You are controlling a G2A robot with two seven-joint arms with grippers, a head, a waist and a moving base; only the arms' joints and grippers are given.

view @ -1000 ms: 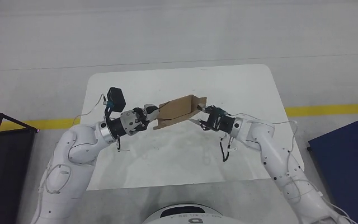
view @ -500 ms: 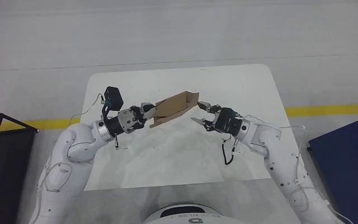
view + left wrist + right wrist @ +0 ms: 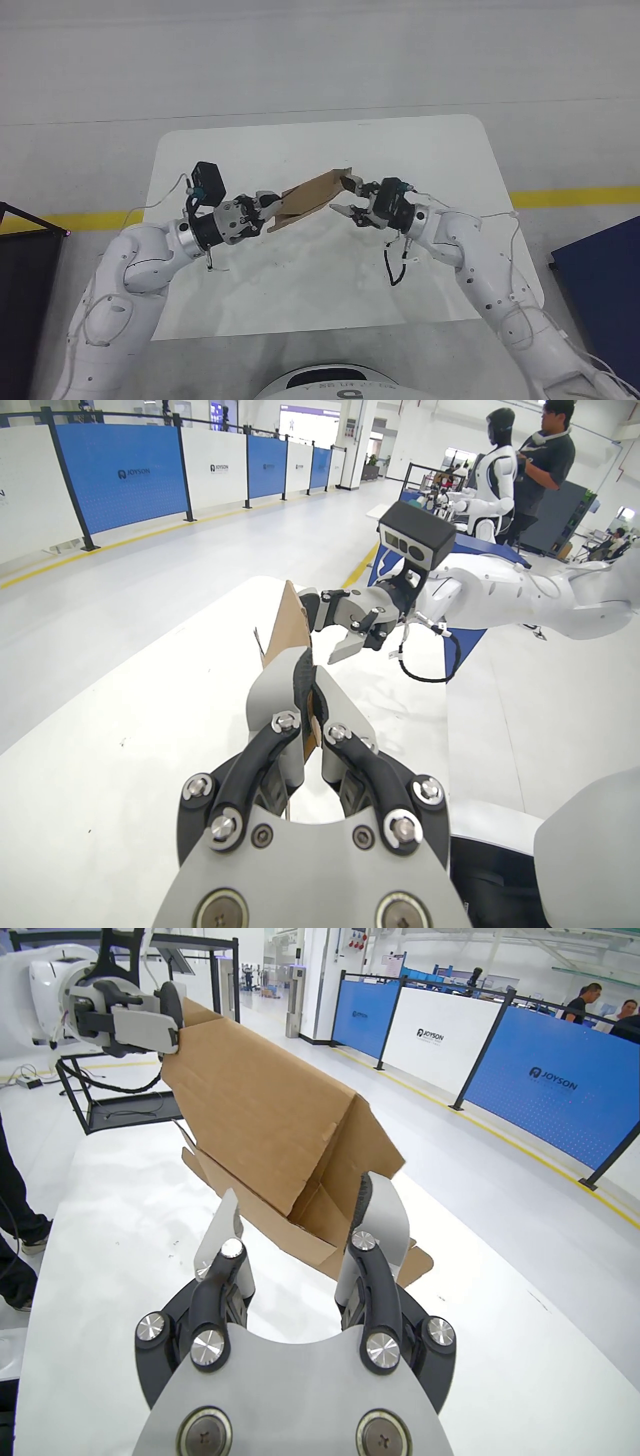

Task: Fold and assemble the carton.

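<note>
As the box (image 3: 260,1128) looks light yet crushable, left claw (image 3: 310,685) pinches its edge; right claw (image 3: 300,1200), wide open and empty, should take a flap.

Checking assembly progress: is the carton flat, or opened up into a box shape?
Partly opened. The carton gapes hollow at the end near the right gripper; its end flaps are unfolded.

The corrugated cardboard carton (image 3: 312,192) is plain brown. The rounded-corner table top (image 3: 330,290) is white with small dark specks. The left gripper (image 3: 309,670) and right gripper (image 3: 300,1200) are silver-grey with black links and pads.
</note>
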